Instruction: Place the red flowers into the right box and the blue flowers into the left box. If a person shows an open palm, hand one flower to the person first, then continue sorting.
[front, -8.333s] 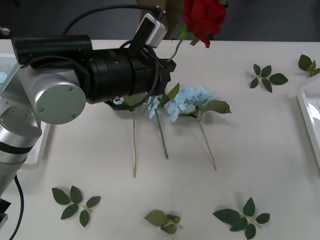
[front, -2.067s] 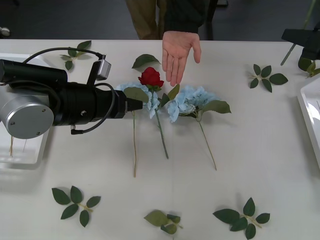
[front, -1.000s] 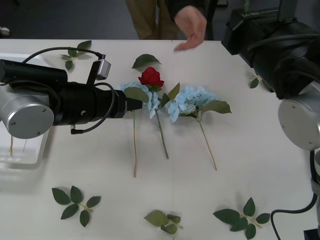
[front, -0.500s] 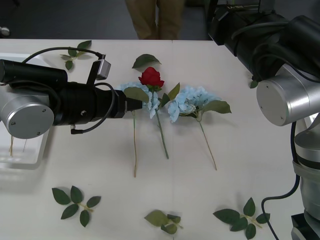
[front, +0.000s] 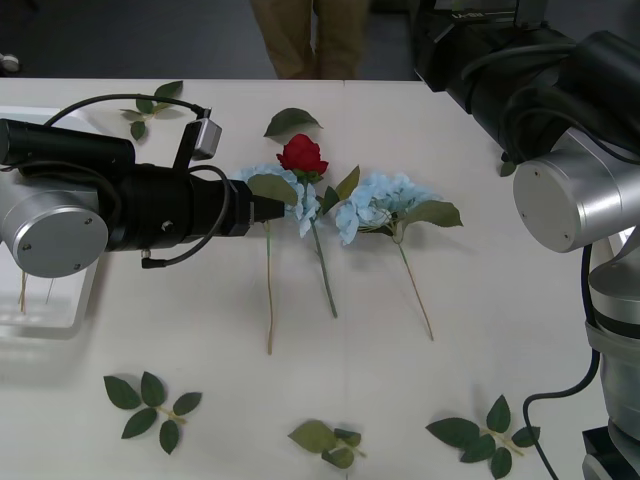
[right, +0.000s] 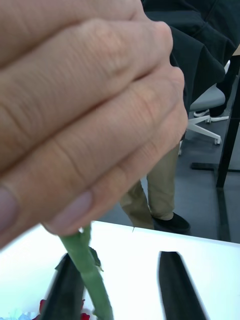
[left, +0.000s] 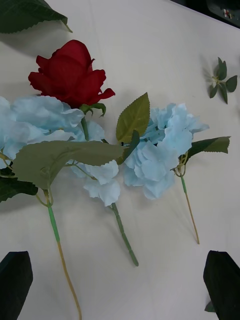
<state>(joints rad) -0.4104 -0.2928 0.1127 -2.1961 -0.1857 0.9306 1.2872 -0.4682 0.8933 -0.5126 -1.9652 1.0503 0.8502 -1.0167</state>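
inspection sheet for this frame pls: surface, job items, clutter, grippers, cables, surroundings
Surface: white table, no spills seen.
Job's things: one red rose lying between two blue flowers mid-table; left box at the table's left edge.
Clutter: loose leaf sprigs scattered near the table's edges.
Grippers: left gripper open, above the flower stems; right gripper open, a green stem between its fingers, the person's hand closed on the stem.
Cables: black cable looping over the left arm.
Surroundings: person in khaki trousers behind the table.

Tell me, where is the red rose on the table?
In the front view the red rose lies mid-table, toward the far edge, between two blue flowers, its head just beyond the left gripper, whose fingers are spread.
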